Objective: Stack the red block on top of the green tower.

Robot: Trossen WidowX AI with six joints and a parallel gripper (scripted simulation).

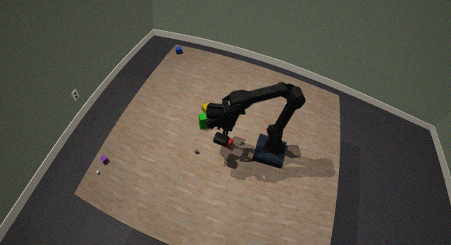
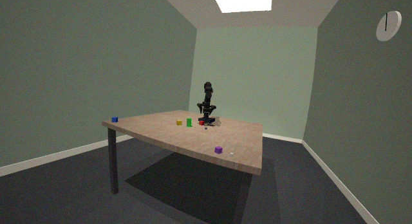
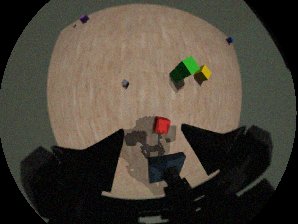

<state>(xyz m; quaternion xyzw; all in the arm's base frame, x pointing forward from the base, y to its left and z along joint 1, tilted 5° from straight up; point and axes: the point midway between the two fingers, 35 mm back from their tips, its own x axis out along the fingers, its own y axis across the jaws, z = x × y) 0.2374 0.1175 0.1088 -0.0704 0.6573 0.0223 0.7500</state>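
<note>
The red block [image 1: 230,143] [image 2: 201,122] [image 3: 161,123] lies on the wooden table [image 1: 176,196] [image 2: 193,140] [image 3: 87,110], close to the arm's base [image 1: 269,154]. The green tower [image 1: 202,120] [image 2: 188,121] [image 3: 185,70] stands upright a short way beyond it. My gripper [image 1: 216,127] [image 2: 206,112] [image 3: 153,129] is open and empty. It hangs above the table, pointing down, roughly over the red block. In the top view a finger hides part of the red block, and the arm covers an edge of the tower.
A yellow block [image 1: 205,107] [image 2: 179,122] [image 3: 202,74] sits right beside the green tower. A blue block [image 1: 179,50] [image 2: 114,119] is at a far corner, a purple block [image 1: 103,159] [image 2: 218,149] near another edge. A tiny grey cube [image 1: 196,151] and a tiny white one [image 1: 98,172] lie loose.
</note>
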